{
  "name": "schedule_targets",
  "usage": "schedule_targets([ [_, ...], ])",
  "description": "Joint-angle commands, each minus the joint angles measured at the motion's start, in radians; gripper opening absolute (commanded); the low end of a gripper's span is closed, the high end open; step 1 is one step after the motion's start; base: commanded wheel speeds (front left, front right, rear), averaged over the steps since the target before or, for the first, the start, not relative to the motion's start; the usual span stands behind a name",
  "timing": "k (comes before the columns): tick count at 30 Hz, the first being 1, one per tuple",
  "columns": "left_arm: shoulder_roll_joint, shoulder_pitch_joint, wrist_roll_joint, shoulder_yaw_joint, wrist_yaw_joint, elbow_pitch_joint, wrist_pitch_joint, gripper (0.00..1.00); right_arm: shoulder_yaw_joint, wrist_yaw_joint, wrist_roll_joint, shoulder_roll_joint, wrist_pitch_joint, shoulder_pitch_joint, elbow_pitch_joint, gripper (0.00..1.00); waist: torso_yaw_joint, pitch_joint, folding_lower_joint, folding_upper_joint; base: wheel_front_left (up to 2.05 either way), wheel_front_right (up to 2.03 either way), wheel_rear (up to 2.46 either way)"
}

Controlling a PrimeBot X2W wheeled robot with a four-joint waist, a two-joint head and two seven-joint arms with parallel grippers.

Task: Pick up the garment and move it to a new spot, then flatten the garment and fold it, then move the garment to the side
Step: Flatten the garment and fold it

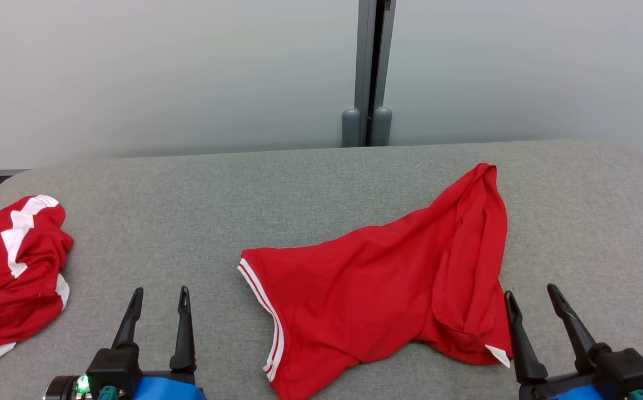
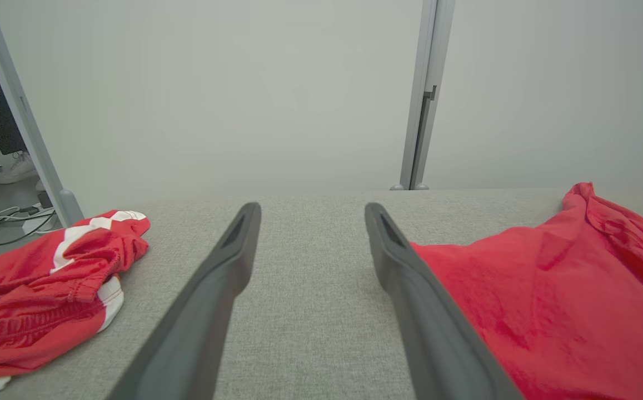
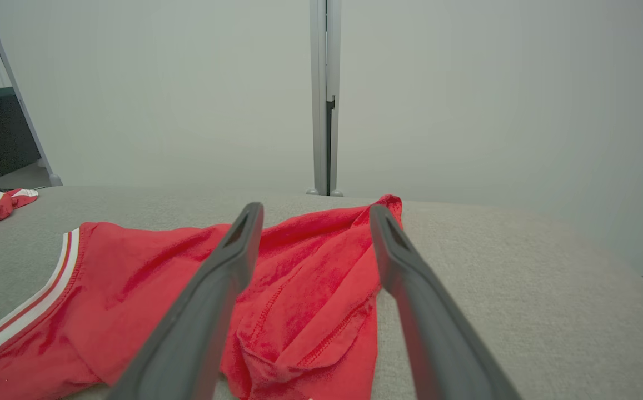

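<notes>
Left gripper (image 1: 161, 290) hovering at lower left of frame, jaws standing wide apart, gripping nothing. Right gripper (image 1: 531, 291) at lower right, jaws likewise spread and empty, its inner finger just beside the red garment (image 1: 377, 278). Garment lying rumpled and half spread, right of centre on the grey padded table (image 1: 299, 189), white-striped edge facing left. Crumpled red-and-white cloth (image 1: 15, 272) lying at far left, well apart.

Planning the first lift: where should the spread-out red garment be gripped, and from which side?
Likely at both ends of the red garment: left claw from the left onto the striped hem, a flat exposed edge; right claw from the near side onto the folded flap, bunched just ahead of it.
</notes>
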Motion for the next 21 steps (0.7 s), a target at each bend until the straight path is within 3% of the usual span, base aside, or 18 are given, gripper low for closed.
schedule_targets([
  [1, 0.001, 0.007, 0.003, 0.006, -0.003, -0.005, -0.003, 1.00, -0.003, 0.000, -0.008, 0.005, -0.003, 0.018, -0.004, 1.00, 0.000, 0.000, 0.0001, 0.0001, 0.00, 0.00, 0.00],
  [12, 0.000, 0.009, -0.001, -0.014, -0.016, 0.007, -0.003, 1.00, 0.007, 0.000, -0.025, 0.023, -0.003, 0.003, 0.017, 1.00, -0.006, 0.006, 0.0001, 0.0001, 0.00, 0.00, 0.00],
  [21, 0.000, 0.012, 0.008, -0.154, -0.047, 0.080, -0.003, 1.00, 0.015, 0.000, -0.024, 0.026, -0.003, -0.012, 0.040, 1.00, -0.010, 0.012, 0.0001, 0.0001, 0.00, 0.00, 0.00],
])
